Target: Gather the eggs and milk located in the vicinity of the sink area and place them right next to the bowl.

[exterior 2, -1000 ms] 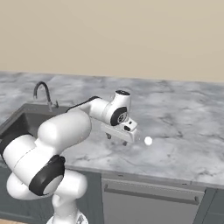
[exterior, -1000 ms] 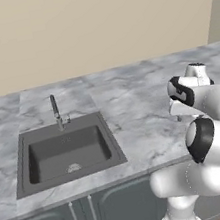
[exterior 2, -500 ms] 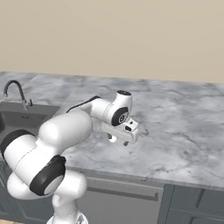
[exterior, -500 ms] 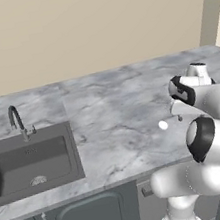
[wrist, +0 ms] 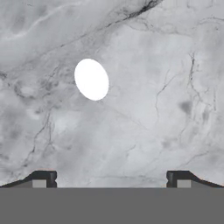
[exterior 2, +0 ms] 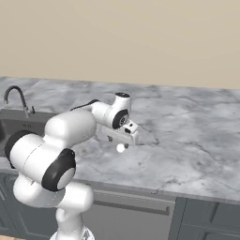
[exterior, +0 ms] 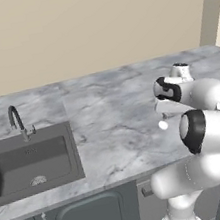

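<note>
Beige wall, grey marble desk (exterior: 106, 107) running wall to wall, dark cabinets under it. The sink (exterior: 32, 163) sits recessed at the far left of the left base view, faucet (exterior: 17, 122) at its back edge. No bowl or milk in these views.

The egg (wrist: 91, 79) lies on bare desk, well away from the sink, just under my wrist; in the hand view it's above and left of centre, not between my fingertips. Also visible in the left base view (exterior: 163, 125) and the right base view (exterior 2: 121, 148), well back from the desk's front edge.

My jaws (wrist: 111, 178) are spread wide, holding nothing, hovering above the desk with the egg off to one side.

Handling, my read: egg is light, rigid shell, brittle, smooth and rounded, so it'll roll if nudged and squirt out of a skewed pinch. Best hold looks like across the short axis at the widest part, pads square to the shell, gentle squeeze only. I'd need to shift over so it sits centred between the tips before coming down. Risk: clipping it with one finger and sending it toward the desk edge.
</note>
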Available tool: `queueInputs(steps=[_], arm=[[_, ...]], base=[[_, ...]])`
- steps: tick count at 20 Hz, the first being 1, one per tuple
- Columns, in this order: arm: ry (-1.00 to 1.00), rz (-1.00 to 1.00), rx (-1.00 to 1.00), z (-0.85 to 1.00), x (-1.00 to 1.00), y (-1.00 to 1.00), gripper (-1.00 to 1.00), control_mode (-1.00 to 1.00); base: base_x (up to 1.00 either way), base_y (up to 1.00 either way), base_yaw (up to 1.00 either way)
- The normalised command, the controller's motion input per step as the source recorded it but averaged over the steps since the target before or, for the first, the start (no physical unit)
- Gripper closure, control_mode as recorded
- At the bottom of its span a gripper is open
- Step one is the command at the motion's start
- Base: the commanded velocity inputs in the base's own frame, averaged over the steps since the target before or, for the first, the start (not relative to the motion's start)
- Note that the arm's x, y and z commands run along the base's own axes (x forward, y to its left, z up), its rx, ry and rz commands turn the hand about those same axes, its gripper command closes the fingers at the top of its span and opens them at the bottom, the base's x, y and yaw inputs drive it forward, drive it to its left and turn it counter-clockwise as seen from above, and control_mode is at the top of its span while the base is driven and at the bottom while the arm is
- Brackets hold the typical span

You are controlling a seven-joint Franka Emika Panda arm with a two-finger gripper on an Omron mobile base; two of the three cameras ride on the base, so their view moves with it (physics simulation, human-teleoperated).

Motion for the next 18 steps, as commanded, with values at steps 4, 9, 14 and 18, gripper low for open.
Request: queueInputs(steps=[4,9,14,18], arm=[[0.00,0.00,-0.08,-0.13,0.50,0.34,-1.00,-1.00],[-0.07,0.05,-0.05,-0.28,0.27,-0.16,-1.00,-1.00],[-0.15,0.06,-0.02,-0.29,0.23,-0.06,-1.00,-1.00],[-0.01,0.08,0.00,-0.25,0.20,0.00,-1.00,-1.00]], base=[[0.00,0.00,0.00],[0.00,0.00,0.00],[0.00,0.00,0.00],[0.00,0.00,0.00]])
